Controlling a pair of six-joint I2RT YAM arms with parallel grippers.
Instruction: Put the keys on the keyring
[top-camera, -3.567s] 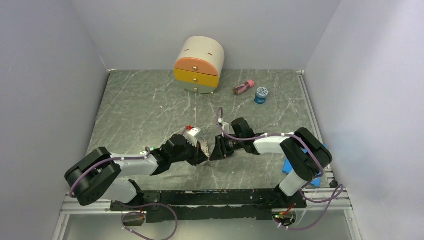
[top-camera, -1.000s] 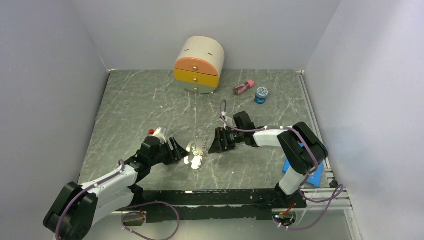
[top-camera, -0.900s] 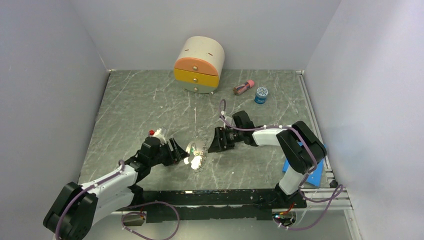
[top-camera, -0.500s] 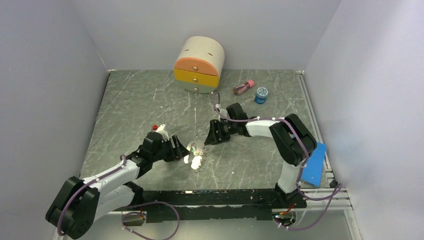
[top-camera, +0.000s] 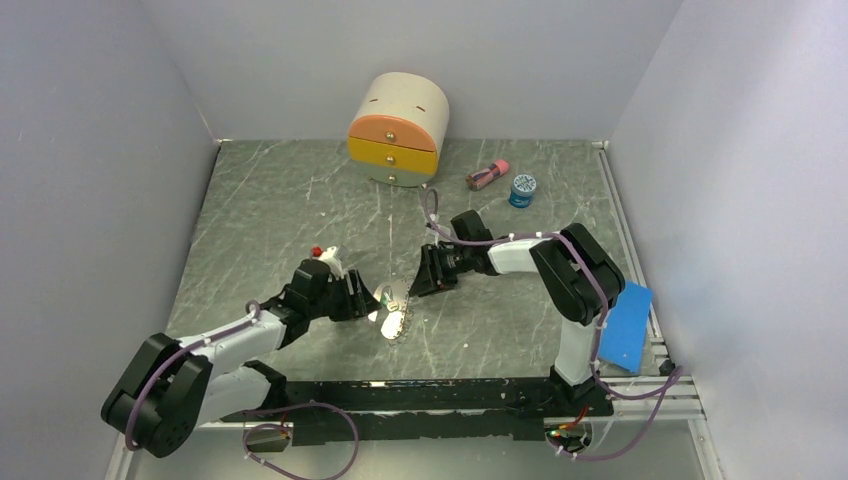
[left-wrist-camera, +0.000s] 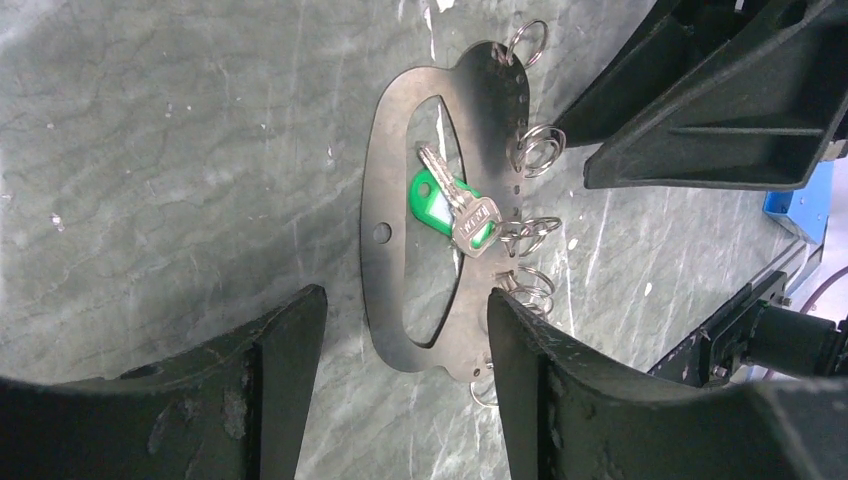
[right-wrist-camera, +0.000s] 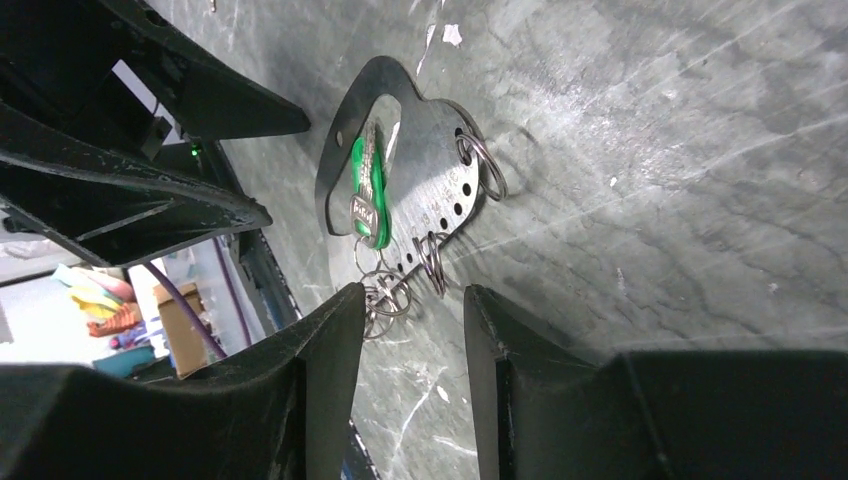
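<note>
A robot test cell in a lab is shown. A marble-patterned desk (top-camera: 280, 200) is boxed in by plain grey walls (top-camera: 90, 150), and two cabled arms are bolted to a metal rail (top-camera: 420, 395) at its near edge. Cardboard boxes (right-wrist-camera: 175, 310) and clutter are glimpsed beyond, in the right wrist view.

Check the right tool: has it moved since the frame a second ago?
Yes. The right tool has shifted left and slightly toward the drawer box, closing on the metal key plate, which stays put.
</note>
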